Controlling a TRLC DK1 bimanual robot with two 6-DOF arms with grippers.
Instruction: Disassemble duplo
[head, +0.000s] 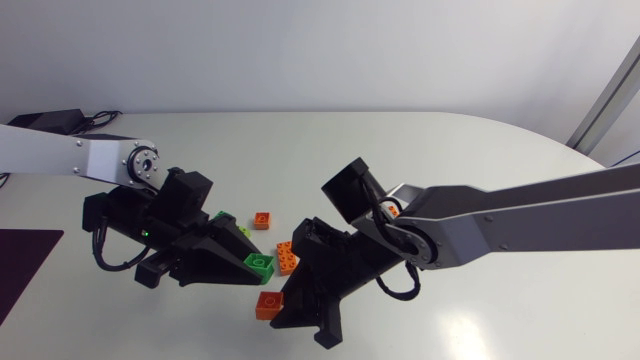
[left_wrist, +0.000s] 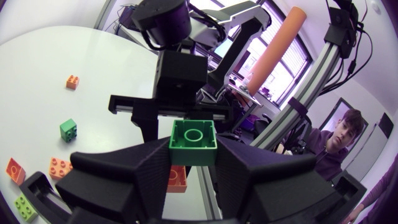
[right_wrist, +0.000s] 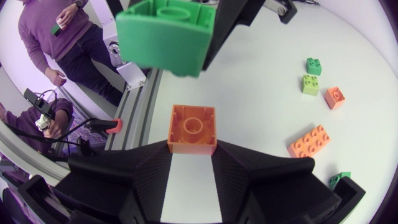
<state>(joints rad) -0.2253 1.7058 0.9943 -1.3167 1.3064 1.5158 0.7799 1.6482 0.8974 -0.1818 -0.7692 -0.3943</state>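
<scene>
My left gripper (head: 252, 266) is shut on a green two-by-two brick (head: 259, 263), which shows between its fingers in the left wrist view (left_wrist: 193, 142). My right gripper (head: 273, 306) is shut on an orange two-by-two brick (head: 268, 304), held between its fingers in the right wrist view (right_wrist: 192, 129). The two bricks are apart, with a gap between them. In the right wrist view the green brick (right_wrist: 166, 34) hangs ahead of the orange one. In the left wrist view the orange brick (left_wrist: 176, 176) lies just beyond the green one.
Loose bricks lie on the white table (head: 420, 160) behind the grippers: a small orange one (head: 261, 220), a longer orange one (head: 287, 257) and a green one (head: 222, 217). A dark mat (head: 20, 265) lies at the left edge.
</scene>
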